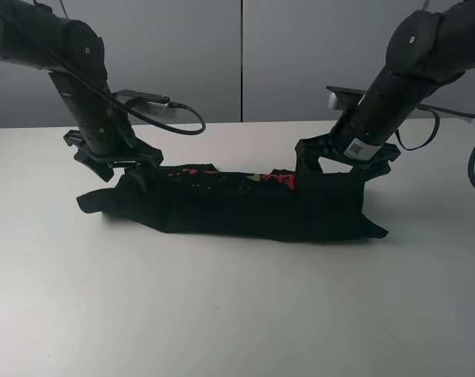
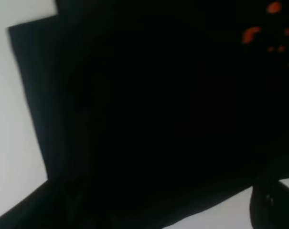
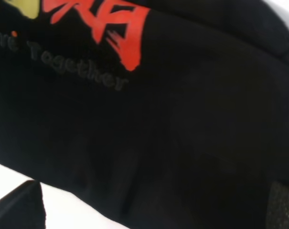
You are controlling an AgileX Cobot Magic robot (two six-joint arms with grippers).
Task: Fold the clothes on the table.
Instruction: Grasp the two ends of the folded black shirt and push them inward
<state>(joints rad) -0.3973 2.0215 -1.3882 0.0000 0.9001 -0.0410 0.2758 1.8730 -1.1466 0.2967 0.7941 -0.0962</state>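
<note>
across the middle of the large white flat-topped table (image 1: 221, 314) lay the one black short-sleeved t-shirt (image 1: 245, 206), already doubled into a long narrow band running side to side, with a bit of cloth poking out at each end. its print of red characters (image 3: 111, 24), with a yellow patch and small orange-red dots, showed along the far edge.

i had the left gripper (image 1: 115, 166) over the band's left end and the right gripper (image 1: 343, 165) over its right end, both at the far edge. on both, the fingers stood spread wide. in the right wrist view one finger (image 3: 17, 207) showed against bare table beside the cloth, and i could see no fabric pinched by either gripper. whether the tips touched the shirt i could not tell.

i judged the lengthwise fold done and the crosswise fold next. that would call for closing on one end of the band through all its layers, lifting it low and carrying it over toward the other end, edges kept square so the layers did not slip.

my count: one shirt, one table, two arms, two grippers.
</note>
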